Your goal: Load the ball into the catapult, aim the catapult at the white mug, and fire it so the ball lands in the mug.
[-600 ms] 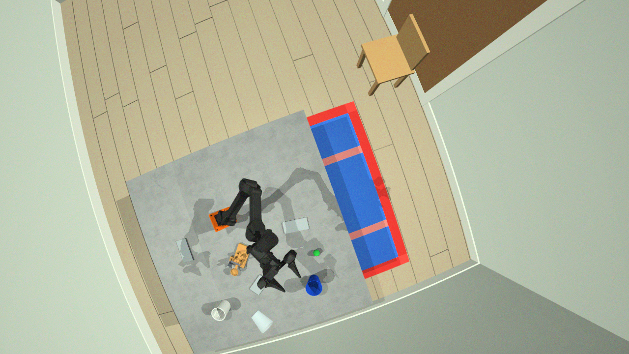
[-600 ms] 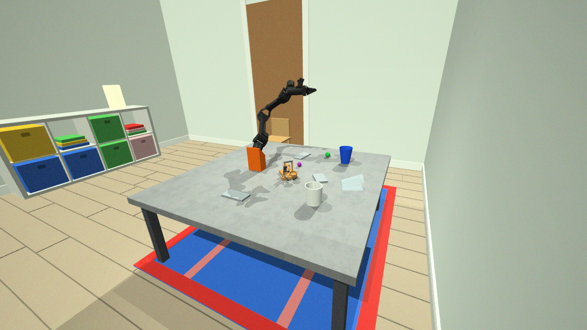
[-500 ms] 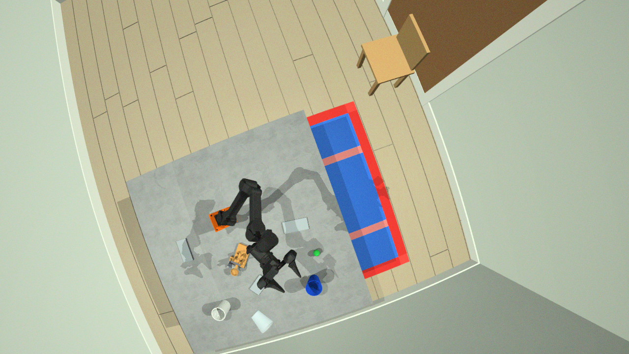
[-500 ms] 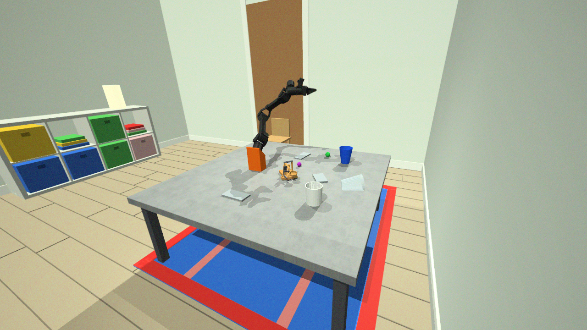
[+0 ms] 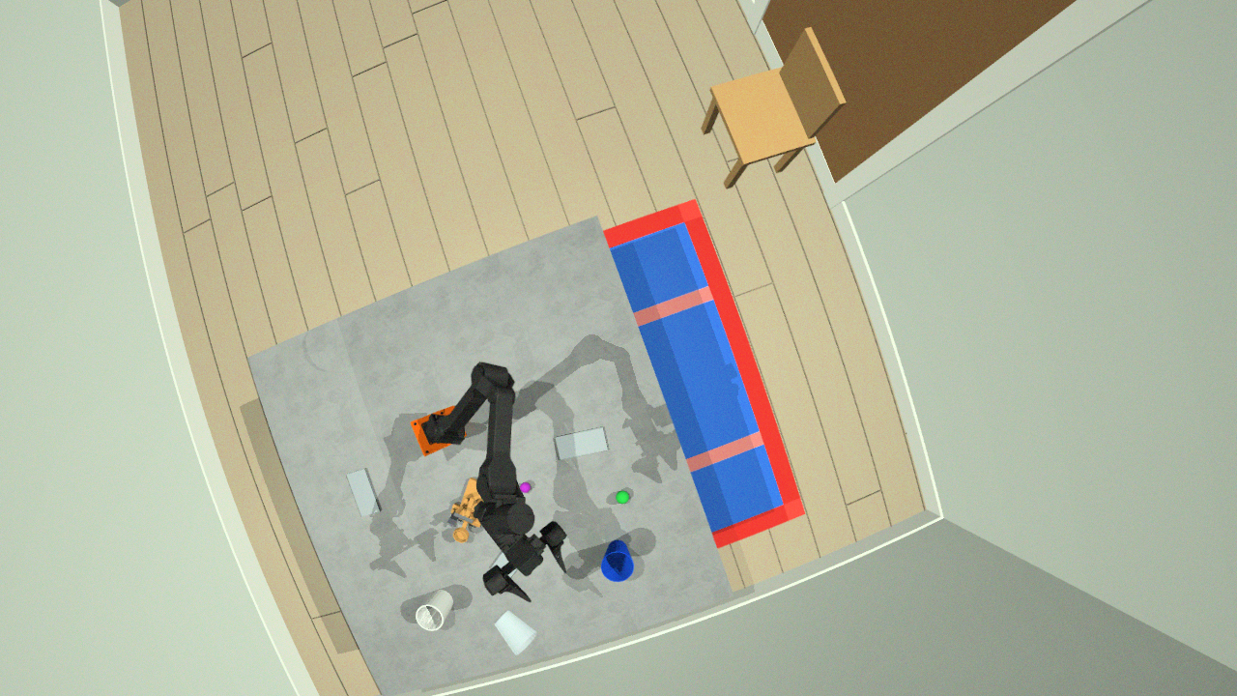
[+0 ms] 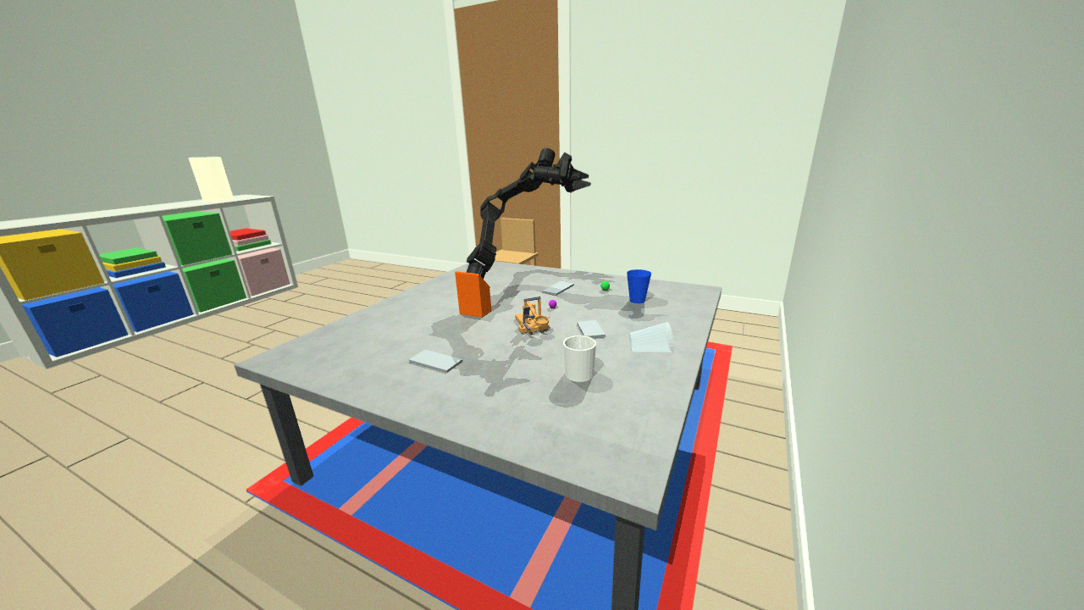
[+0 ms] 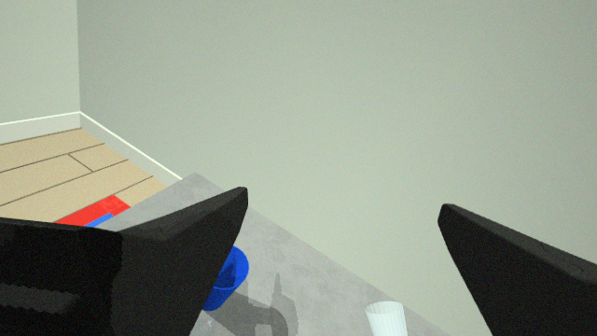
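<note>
My gripper (image 5: pixel 546 587) (image 6: pixel 589 180) (image 7: pixel 340 203) is open and empty, high above the table (image 5: pixel 432 320) (image 6: pixel 340 341). The orange-brown catapult (image 5: pixel 465 509) (image 6: pixel 533 319) stands near the arm's base, partly under the arm in the top view; its round cup points roughly towards the white mug, and no ball shows in it. A small purple ball (image 5: pixel 525 487) (image 6: pixel 552 304) lies beside the catapult. A green ball (image 5: pixel 622 497) (image 6: pixel 605 285) lies farther off. The white mug (image 5: pixel 439 605) (image 6: pixel 579 360) stands upright. Neither ball nor the mug shows in the wrist view.
A blue cup (image 5: pixel 618 564) (image 6: pixel 638 286) (image 7: pixel 241 267) stands upright near the green ball. A pale ribbed cup (image 5: pixel 515 632) (image 6: pixel 651 339) (image 7: pixel 388 319) lies on its side. Pale flat tiles (image 5: pixel 581 443) (image 6: pixel 435 360) lie on the table. The orange base (image 6: pixel 472 295) holds the arm.
</note>
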### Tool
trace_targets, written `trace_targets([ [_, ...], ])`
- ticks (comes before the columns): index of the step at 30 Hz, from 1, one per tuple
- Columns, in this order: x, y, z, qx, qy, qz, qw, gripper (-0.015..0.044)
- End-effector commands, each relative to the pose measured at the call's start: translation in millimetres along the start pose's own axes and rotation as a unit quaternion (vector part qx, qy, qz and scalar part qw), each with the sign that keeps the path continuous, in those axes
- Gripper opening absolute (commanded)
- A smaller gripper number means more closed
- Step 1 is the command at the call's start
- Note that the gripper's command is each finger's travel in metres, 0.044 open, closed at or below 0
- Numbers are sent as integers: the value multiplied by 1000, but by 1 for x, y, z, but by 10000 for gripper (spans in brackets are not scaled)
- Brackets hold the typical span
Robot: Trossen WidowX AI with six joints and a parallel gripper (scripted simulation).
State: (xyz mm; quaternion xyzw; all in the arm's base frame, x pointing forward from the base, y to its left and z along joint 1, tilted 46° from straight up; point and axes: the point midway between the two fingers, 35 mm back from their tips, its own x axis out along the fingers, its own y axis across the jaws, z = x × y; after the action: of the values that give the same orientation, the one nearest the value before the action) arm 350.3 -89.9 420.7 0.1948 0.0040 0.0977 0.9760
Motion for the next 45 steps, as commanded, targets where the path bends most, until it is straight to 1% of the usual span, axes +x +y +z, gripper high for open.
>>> trace_targets([
  [1, 9, -18, -21, -42, 33, -15, 998, 440],
  [11, 21, -59, -80, -172, 133, -23, 976, 440],
  [21, 23, -88, -141, -294, 229, 14, 928, 440],
  [34, 12, -111, -219, -428, 326, 122, 834, 440],
  [45, -9, -118, -280, -512, 364, 250, 736, 440],
])
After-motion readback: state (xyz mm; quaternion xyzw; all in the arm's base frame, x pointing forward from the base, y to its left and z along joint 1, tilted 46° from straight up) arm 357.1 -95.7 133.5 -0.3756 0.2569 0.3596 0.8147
